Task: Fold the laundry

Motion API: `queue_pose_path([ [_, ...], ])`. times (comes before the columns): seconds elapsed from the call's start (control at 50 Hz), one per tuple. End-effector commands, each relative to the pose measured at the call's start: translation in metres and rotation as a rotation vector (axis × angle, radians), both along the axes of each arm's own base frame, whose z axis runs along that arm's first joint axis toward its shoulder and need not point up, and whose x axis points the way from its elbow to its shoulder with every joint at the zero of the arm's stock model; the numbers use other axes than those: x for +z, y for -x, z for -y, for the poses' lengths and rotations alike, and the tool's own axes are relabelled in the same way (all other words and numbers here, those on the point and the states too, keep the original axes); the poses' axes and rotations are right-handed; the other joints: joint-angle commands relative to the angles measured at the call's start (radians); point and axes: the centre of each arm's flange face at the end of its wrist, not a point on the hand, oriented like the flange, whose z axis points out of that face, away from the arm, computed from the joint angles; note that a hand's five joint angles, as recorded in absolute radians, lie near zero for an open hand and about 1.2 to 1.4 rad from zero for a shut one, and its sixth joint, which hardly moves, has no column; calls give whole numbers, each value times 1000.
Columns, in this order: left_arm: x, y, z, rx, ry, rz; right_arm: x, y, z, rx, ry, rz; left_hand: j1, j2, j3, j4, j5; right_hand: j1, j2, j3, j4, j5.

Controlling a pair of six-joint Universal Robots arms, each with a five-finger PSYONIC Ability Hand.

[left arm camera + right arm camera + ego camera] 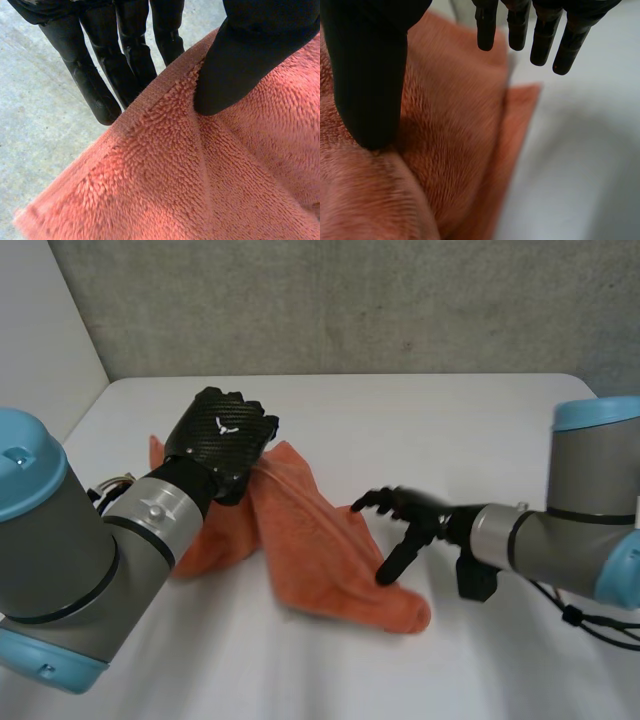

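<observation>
On a white counter (470, 430) before a grey wall, a rumpled orange towel (320, 550) was spread at the middle. Nearest, the right hand (425, 523) was held open, its thumb resting on the cloth; farther off, the towel's raised edge was pinched by the left hand (220, 440). With so light an anchor, the towel could probably be dragged and bunched when pulled.

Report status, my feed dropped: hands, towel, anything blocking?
Left hand pinching edge of orange towel. Right hand open, thumb on towel. Towel bunched on white table, not folded. Nothing blocking.
</observation>
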Motion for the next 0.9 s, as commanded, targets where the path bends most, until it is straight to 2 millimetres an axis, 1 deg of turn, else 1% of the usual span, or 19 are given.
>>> queue_pose_path([
  [0.02, 2, -5, 17, 36, 15, -8, -10, -19, -18, 107, -103, -2, 313, 199, 207, 205, 265, 153, 138, 149, 127, 119],
  [0.06, -1, -4, 21, 36, 11, -6, -8, -21, -18, 119, -100, 9, 313, 199, 207, 205, 265, 411, 396, 407, 385, 377],
  [0.08, -3, -2, 23, 36, 7, -3, -7, -22, -18, 126, -96, 16, 313, 199, 207, 205, 265, 647, 633, 644, 622, 614],
  [0.12, -7, 2, 32, 39, 1, 2, -4, -22, -16, 129, -85, 21, 313, 199, 207, 205, 265, 877, 863, 874, 852, 844],
  [0.14, -7, 3, 35, 40, 2, 1, -1, -24, -14, 133, -69, 25, 313, 199, 207, 205, 265, 1137, 1123, 1134, 1112, 1104],
  [0.16, -7, 5, 39, 40, 5, -1, 1, -25, -13, 132, -61, 27, 313, 199, 207, 205, 265, 1188, 1174, 1185, 1163, 1155],
  [0.22, -5, 12, 52, 43, 22, -10, 7, -27, -9, 131, -39, 31, 313, 199, 207, 205, 265, 1189, 1174, 1185, 1163, 1155],
  [0.26, 1, 15, 60, 47, 42, -24, 8, -25, -7, 127, -40, 30, 313, 199, 207, 205, 265, 1189, 1174, 1185, 1163, 1155],
  [0.28, 2, 16, 61, 48, 49, -26, 9, -24, -7, 124, -42, 28, 313, 199, 207, 205, 265, 1033, 1018, 1029, 1007, 999],
  [0.3, 3, 17, 62, 48, 52, -29, 11, -23, -7, 123, -42, 25, 313, 199, 207, 205, 265, 592, 578, 589, 567, 559],
  [0.32, 5, 17, 63, 48, 58, -31, 11, -22, -7, 120, -44, 19, 313, 199, 207, 205, 265, 417, 402, 413, 391, 383],
  [0.38, 6, 18, 64, 47, 60, -34, 11, -18, -11, 120, -40, -6, 313, 199, 207, 205, 265, 201, 187, 198, 176, 168],
  [0.44, 4, 17, 64, 48, 54, -31, 9, -16, -16, 139, -29, -29, 313, 199, 207, 205, 265, 165, 151, 162, 140, 132],
  [0.46, 3, 17, 64, 48, 53, -28, 7, -14, -22, 158, -16, -47, 313, 199, 207, 205, 265, 171, 156, 168, 145, 138],
  [0.54, -2, 15, 66, 54, 41, -23, 12, -9, -35, 215, 46, -93, 313, 199, 207, 205, 265, 189, 174, 185, 163, 155],
  [0.62, -8, 5, 73, 85, 24, -13, 13, -6, -43, 261, 108, -133, 313, 199, 207, 205, 265, 192, 177, 188, 166, 158],
  [0.7, -10, -2, 79, 108, 16, -8, 8, -2, -52, 334, 207, -201, 313, 199, 207, 205, 265, 212, 197, 209, 186, 179],
  [0.8, -12, -8, 84, 129, 12, -6, -4, 2, -58, 388, 284, -274, 313, 199, 207, 205, 265, 259, 244, 256, 233, 226],
  [0.9, -12, -13, 89, 145, 11, -5, -11, 3, -57, 384, 337, -301, 313, 199, 207, 205, 265, 283, 268, 279, 257, 249],
])
